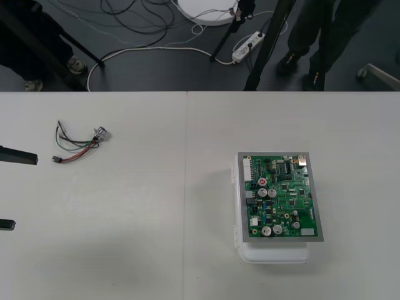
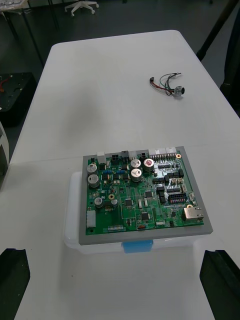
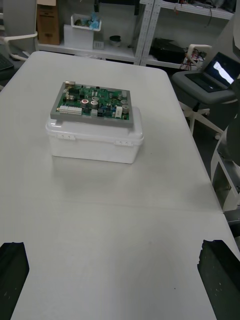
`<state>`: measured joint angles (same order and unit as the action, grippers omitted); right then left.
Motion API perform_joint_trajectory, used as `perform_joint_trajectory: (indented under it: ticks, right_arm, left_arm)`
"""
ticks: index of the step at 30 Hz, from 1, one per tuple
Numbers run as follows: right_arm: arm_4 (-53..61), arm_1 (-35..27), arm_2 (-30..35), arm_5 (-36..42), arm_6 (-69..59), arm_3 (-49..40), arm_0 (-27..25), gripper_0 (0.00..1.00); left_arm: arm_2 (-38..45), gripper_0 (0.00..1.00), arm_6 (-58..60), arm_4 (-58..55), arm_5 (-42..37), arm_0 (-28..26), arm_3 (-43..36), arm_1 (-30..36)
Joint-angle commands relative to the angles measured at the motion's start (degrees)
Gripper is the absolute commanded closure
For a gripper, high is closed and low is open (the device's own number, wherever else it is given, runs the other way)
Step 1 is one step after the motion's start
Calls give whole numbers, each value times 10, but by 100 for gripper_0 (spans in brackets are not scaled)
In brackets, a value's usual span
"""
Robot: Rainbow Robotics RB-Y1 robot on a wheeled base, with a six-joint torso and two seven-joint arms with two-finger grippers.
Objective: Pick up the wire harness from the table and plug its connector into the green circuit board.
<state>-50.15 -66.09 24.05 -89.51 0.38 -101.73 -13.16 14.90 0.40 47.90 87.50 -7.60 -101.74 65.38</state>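
The wire harness (image 1: 78, 145) lies loose on the table at the far left, its round metal socket (image 1: 100, 133) at one end and its small black plug (image 1: 56, 160) at the other. In the right wrist view the harness (image 2: 167, 85) lies well beyond the board. The green circuit board (image 1: 281, 195) sits on its white base (image 1: 275, 253) right of centre. My left gripper (image 1: 9, 190) waits open at the table's left edge, just nearer than the harness, its fingers (image 3: 12, 275) far apart. The right gripper (image 2: 116, 255) is open too, high above the table, off to the right of the board (image 2: 142, 197).
A seam runs down the middle of the table (image 1: 187, 250). Cables and a power strip (image 1: 249, 45) lie on the dark floor past the far edge. Bare tabletop stretches between the harness and the board (image 3: 95, 104) on its white base (image 3: 95, 142).
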Motion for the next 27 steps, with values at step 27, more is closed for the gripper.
perform_joint_trajectory:
  ticks: [27]
  right_arm:
    - [8, -26, 23, -5, 1, -8, -11, 0]
  left_arm:
    - [0, 0, 36, 4, 25, -42, 5, -12]
